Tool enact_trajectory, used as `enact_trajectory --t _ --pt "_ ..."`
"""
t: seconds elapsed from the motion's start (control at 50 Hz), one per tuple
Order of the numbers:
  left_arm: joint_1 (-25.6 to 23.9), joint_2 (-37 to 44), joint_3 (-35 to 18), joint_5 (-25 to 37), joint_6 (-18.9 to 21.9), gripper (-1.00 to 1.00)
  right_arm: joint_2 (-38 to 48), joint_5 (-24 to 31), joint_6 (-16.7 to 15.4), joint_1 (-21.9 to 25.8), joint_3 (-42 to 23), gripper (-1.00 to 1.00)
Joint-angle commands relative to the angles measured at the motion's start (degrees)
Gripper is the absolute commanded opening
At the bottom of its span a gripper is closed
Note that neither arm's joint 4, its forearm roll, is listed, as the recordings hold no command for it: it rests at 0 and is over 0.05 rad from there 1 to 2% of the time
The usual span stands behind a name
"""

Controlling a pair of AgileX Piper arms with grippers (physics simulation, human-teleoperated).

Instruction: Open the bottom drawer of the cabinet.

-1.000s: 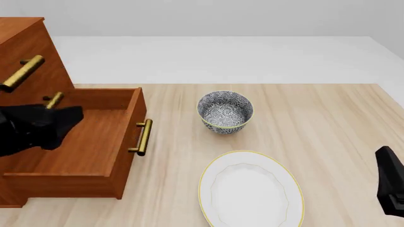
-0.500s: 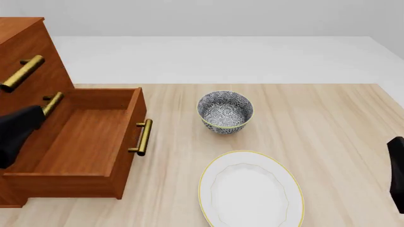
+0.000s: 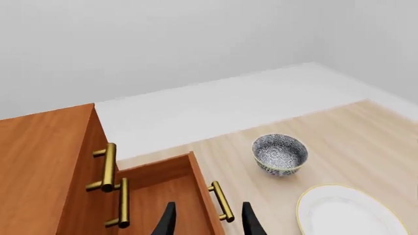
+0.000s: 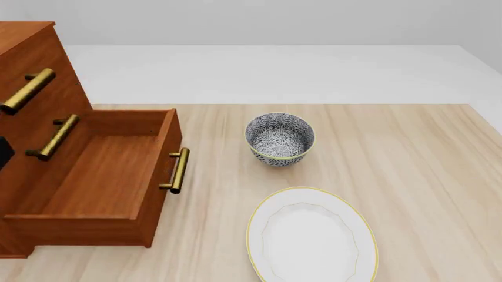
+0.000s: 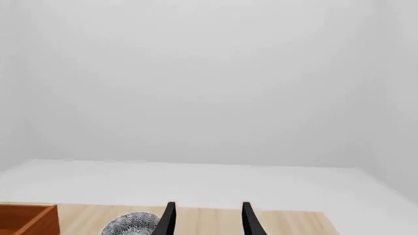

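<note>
The cabinet stands at the table's left edge. Its bottom drawer is pulled far out, showing an empty wooden inside and its brass bar handle. The two drawers above are closed. In the left wrist view my left gripper is open, high above and apart from the drawer, with that handle seen between the fingers. Only a black sliver of the left arm shows in the front view. My right gripper is open and empty, raised and facing the back wall.
A blue-patterned bowl sits on the table right of the drawer. A white plate with a yellow rim lies nearer the front edge. The bowl and plate also show in the left wrist view.
My left arm has drawn back to the left, off the drawer and almost out of the front view. The right arm has left the front view at the right. The drawer has not moved.
</note>
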Motion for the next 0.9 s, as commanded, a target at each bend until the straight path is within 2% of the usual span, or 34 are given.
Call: enact_trajectory --t 0.02,0.14,0.18,0.26,0.32,0.36,0.4,0.44,0.48,0.52,0.62,0.78,0.8,0.9 --pt "-0.5 -3.6 -1.5 1.1 1.2 1.0 0.0 2.9 -0.7 1.2 -7.2 1.0" --pt "-0.4 -7.0 -3.2 1.1 2.3 1.0 0.0 3.7 -2.0 2.4 -10.5 1.0" --pt "0.0 -8.2 -4.1 1.0 2.4 1.0 0.0 3.5 -3.7 3.4 -11.1 1.0" --pt "0.2 -9.7 -6.2 1.4 3.3 1.0 0.0 4.3 -4.8 3.8 -12.9 1.0" --pt "0.1 -10.1 -6.6 1.6 3.8 1.0 0.0 4.4 -4.4 4.0 -13.7 1.0" --pt "0.0 -10.8 -7.7 1.9 4.0 1.0 0.0 3.4 -5.3 4.5 -13.2 1.0" --pt "-0.5 -11.8 -7.6 1.7 6.9 1.0 0.0 2.9 -5.1 4.8 -13.1 1.0" --pt "0.2 -12.0 -8.8 2.0 5.1 1.0 0.0 2.6 -5.5 5.5 -13.3 1.0" --pt "0.0 -12.5 -9.4 1.9 7.0 1.0 0.0 2.4 -5.7 5.8 -13.8 1.0" --pt "0.2 -12.4 -10.3 2.3 5.9 1.0 0.0 2.2 -5.8 6.2 -14.3 1.0" --pt "0.0 -13.6 -11.1 2.0 7.5 1.0 0.0 1.5 -6.6 6.5 -15.1 1.0" --pt "-0.1 -14.3 -13.1 2.1 9.2 1.0 0.0 0.8 -6.3 5.4 -16.2 1.0" --pt "0.4 -14.3 -13.4 2.4 8.1 1.0 0.0 0.8 -6.2 5.4 -16.4 1.0" --pt "1.7 -14.3 -14.7 2.0 8.0 1.0 0.0 0.4 -6.3 4.9 -17.9 1.0"
